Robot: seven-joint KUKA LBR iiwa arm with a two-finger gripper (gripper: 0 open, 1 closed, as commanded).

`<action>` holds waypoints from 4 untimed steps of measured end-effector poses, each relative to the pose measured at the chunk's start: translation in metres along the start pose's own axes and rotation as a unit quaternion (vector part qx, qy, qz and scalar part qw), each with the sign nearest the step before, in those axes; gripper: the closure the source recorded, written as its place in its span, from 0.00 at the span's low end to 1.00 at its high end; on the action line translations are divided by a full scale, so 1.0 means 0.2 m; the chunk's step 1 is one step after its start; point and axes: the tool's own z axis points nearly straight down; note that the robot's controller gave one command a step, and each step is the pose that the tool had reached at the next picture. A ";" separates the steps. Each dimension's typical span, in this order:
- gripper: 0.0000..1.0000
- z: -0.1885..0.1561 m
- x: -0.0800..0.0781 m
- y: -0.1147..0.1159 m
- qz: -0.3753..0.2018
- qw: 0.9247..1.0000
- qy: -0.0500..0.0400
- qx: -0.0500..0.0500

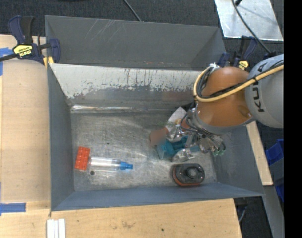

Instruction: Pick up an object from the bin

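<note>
Grey metal bin (60,143), contents as you find them.

1. Gripper (183,144): low in the right half of the bin, down among a small cluster. You cannot tell whether it is spread or pressed together (the orange wrist cover (225,98) and its own metalwork hide that).
2. Teal block (166,149): right against the gripper on its left, the nearest thing to it and the likeliest pick.
3. Brown scrap (157,135): touching the teal block on its far side.
4. White crumpled piece (177,115): just beyond the gripper, toward the back wall.
5. Round dark disc (188,175): by the front wall, near the gripper but apart from it.
6. Orange block (82,158) and clear tube with a blue tip (108,166): side by side at front left, well apart from the gripper.

Status: the reach looks done. Nothing is seen lifted, so count the grip and the lift as left to do.
</note>
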 end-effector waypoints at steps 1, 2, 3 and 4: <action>1.00 0.01 -0.02 -0.01 -0.006 1.000 0.000 -0.004; 1.00 0.02 -0.03 -0.04 -0.003 1.000 -0.007 0.003; 1.00 0.01 -0.03 -0.04 -0.003 1.000 -0.008 0.003; 1.00 -0.11 0.02 -0.05 -0.002 1.000 -0.006 0.004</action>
